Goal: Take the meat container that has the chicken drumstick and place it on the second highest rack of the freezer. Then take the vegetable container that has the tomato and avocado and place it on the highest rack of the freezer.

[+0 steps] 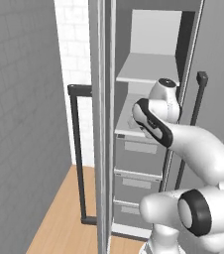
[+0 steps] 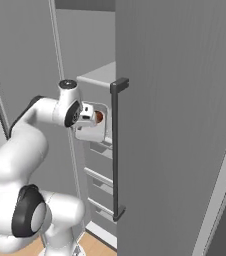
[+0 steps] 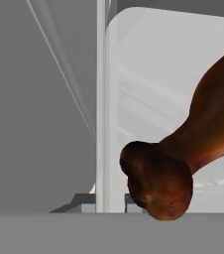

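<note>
Freezer (image 1: 148,59): tall and grey, door swung open, light-grey inside; in the right base view a long black bar handle (image 2: 116,150) runs down the front panel.

Top rack (image 1: 146,69): flat light-grey shelf, bare in the left base view.

Second rack (image 1: 124,116): the shelf just below, above a stack of drawers (image 1: 136,163); the arm's wrist reaches in at this level.

Tray (image 2: 92,131): white, shallow meat container, seen in the right base view at the hand, at about the height of the second rack – whether it rests on the shelf or hangs just above it I cannot tell. In the hand view its pale wall (image 3: 148,74) rises close to the camera.

Drumstick (image 3: 183,154): glossy reddish-brown, lying in the tray, knobbed end toward the camera; in the right base view it is a small brown spot (image 2: 99,116) just beyond the hand.

Hand (image 2: 87,114): at the near edge of the tray, pointing into the freezer. The fingers are hidden in every view – how far apart they stand, and whether they grip the tray, I cannot tell.

Floor (image 1: 59,218): light wood, left of the freezer, beside a grey wall.
</note>
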